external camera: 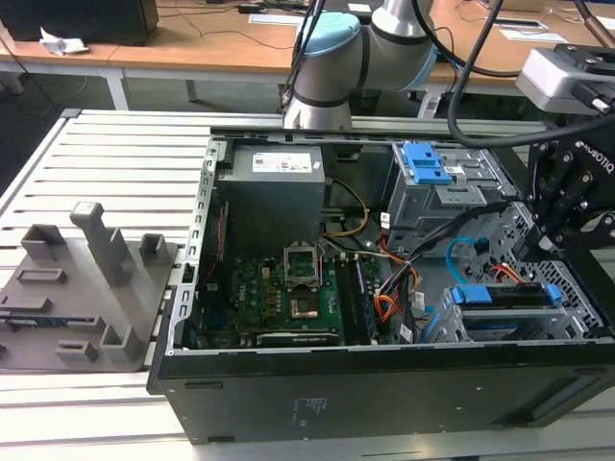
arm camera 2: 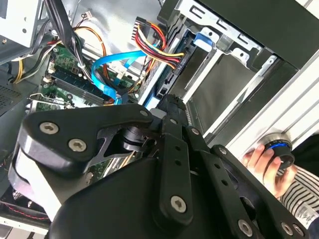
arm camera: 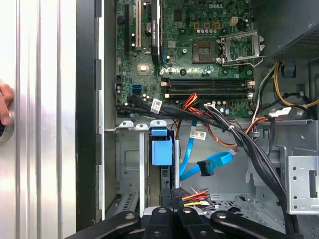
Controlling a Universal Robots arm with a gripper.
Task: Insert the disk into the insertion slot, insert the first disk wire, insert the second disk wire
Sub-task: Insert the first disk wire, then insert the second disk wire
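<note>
Two fingers of the gripper [arm camera: 173, 196] look closed together near the plug of the first wire [arm camera: 197, 197], right at the edge of the disk [arm camera: 160, 152], which sits in the slot [external camera: 577, 288]. A tilted plug may jam or bend its contacts; the loose blue cable [arm camera: 192, 160] nearby could snag on the arm

black cable bundle [arm camera: 239, 139] across the open case [external camera: 384, 389]

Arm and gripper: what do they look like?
The arm is silver-grey tubing with a light-blue joint cap, black cables along it and a grey camera box near the wrist. The gripper is black, built of bolted linkage bars, with white lettering.
</note>
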